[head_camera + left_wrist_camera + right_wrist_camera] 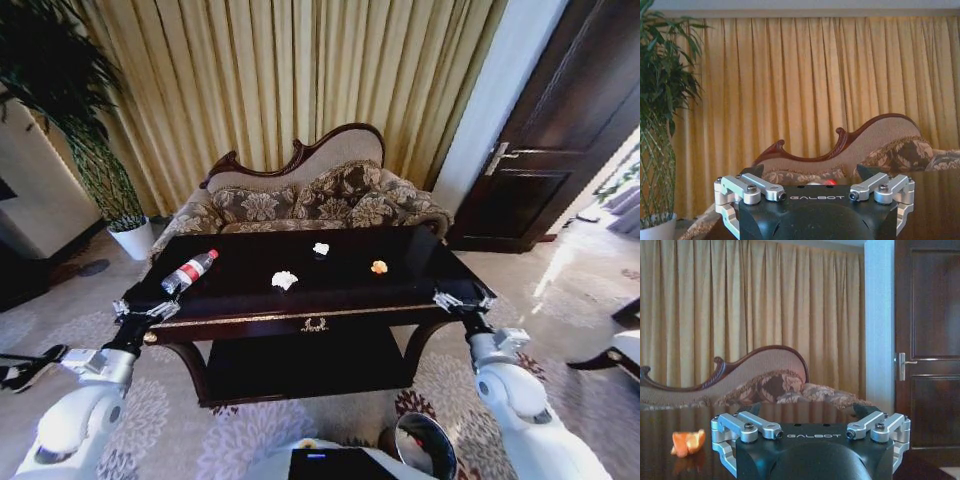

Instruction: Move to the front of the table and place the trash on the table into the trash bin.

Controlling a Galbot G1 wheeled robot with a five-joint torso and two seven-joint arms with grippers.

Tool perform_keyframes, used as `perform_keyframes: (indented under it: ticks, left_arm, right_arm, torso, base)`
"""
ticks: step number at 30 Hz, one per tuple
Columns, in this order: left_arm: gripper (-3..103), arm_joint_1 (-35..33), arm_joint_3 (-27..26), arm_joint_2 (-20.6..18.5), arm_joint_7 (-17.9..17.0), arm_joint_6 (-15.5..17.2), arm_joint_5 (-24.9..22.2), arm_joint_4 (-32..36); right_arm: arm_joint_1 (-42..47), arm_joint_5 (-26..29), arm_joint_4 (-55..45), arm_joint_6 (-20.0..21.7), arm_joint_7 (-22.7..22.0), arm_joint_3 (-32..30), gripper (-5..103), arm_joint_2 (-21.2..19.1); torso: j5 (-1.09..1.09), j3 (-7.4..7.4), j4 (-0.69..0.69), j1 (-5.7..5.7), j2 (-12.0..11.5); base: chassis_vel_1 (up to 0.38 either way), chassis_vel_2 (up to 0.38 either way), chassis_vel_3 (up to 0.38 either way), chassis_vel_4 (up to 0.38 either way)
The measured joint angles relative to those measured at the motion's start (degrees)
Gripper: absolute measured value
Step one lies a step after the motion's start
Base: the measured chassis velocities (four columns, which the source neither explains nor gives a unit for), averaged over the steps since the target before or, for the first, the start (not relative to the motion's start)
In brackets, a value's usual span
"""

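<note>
From my head camera I'm facing the long front of the table [400, 300], with the trash strung across its dark top: the clear bottle [189, 271] with its red label lying on its side near my left end, a crumpled white paper wad [285, 280] about mid-table, a smaller white bit [321, 248] farther back, and an orange bit [379, 267] toward my right. The trash bin [425, 445] sits on the carpet down by my base, shiny rim up, to my right. My left gripper [146, 311] hovers at the left front corner, my right gripper [463, 300] at the right front corner. My right wrist camera picks out the orange bit [688, 442] resting low on the glossy top, and my fingers [756, 408] there are spread wide, holding nothing. My left wrist camera looks over my fingers [753, 170] toward the sofa [875, 145]; they too gape apart with nothing in them
</note>
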State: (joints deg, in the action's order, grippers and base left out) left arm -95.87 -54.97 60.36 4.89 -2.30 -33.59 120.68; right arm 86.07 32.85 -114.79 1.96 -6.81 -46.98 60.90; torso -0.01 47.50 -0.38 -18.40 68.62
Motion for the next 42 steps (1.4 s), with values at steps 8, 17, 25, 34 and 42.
perform_keyframes:
  ticks: [8,17,25,34,42]
  left_arm:
    - [100,0.58,-0.85,-0.37,-1.51,2.34,-0.32,1.53]
    - [100,-0.63,-1.96,0.43,-4.05,7.1,0.05,3.94]
    - [100,-1.03,-1.77,1.7,-4.09,7.35,0.98,4.71]
    - [100,-2.22,-1.73,3.51,-4.17,7.54,2.16,6.13]
    - [100,-2.23,-1.6,3.64,-4.15,7.37,2.19,5.88]
  right_arm:
    - [-5.43,1.66,-1.9,6.4,0.0,2.25,100,-1.88]
    - [-13.79,6.3,-2.84,19.58,0.0,6.63,100,-6.54]
    - [-22.44,13.01,-0.37,30.17,0.0,13.63,100,-6.29]
    - [-34.85,12.84,9.92,31.39,0.0,24.1,100,-3.11]
    - [-35.2,8.7,13.71,31.53,0.0,25.04,100,-2.67]
  torso:
    - [0.02,-0.03,0.0,0.08,0.05]
    - [0.0,0.0,0.01,0.01,0.01]
    - [0.01,-0.01,0.0,0.03,0.02]
    - [0.01,-0.01,0.01,0.02,0.02]
    - [0.01,-0.01,0.0,0.03,0.02]
  base:
    - [0.003,-0.007,-0.004,0.005]
    - [0.0,0.0,0.0,0.0]
    - [0.0,0.0,0.0,0.0]
    - [0.0,0.0,0.0,0.0]
    - [0.0,0.0,0.0,0.0]
